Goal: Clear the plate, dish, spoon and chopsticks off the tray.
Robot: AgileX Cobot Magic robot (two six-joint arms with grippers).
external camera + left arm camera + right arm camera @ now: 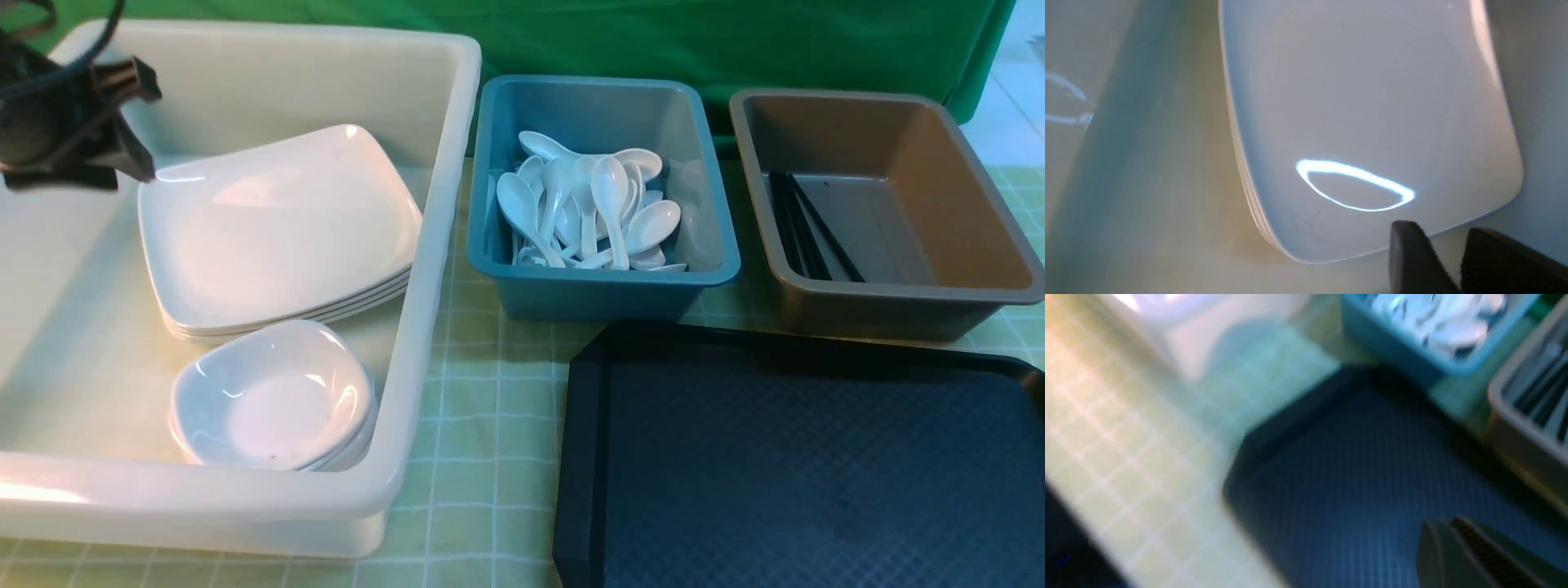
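A: Largest first. Why does the white tub (441, 245) fill the left half of the front view?

B: It is the bin for flat ware. The plate (277, 220) lies topmost on a stack at its centre, clear of the tray, and a nest of small dishes (273, 396) sits just below it in the frame. I judge the plate delivered.

A: And the tray (800, 457), lower right?

B: Black, diamond-textured, and bare over all the part in view, so the clearing looks finished or nearly so.

A: The two smaller tubs along the top?

B: Sorted by kind. The blue tub (604, 286) at upper centre holds a heap with the spoon (608, 196) among its fellows. The grey-brown tub (890, 306) at upper right holds the chopsticks (808, 224) lying along its floor.

A: The hands?

B: The left hand (1447, 261) hangs at the upper left of the front view, above the plate's corner. Its fingers stand slightly apart with nothing between them. The right hand (1470, 559), blurred, hovers over the tray, pressed together and empty.
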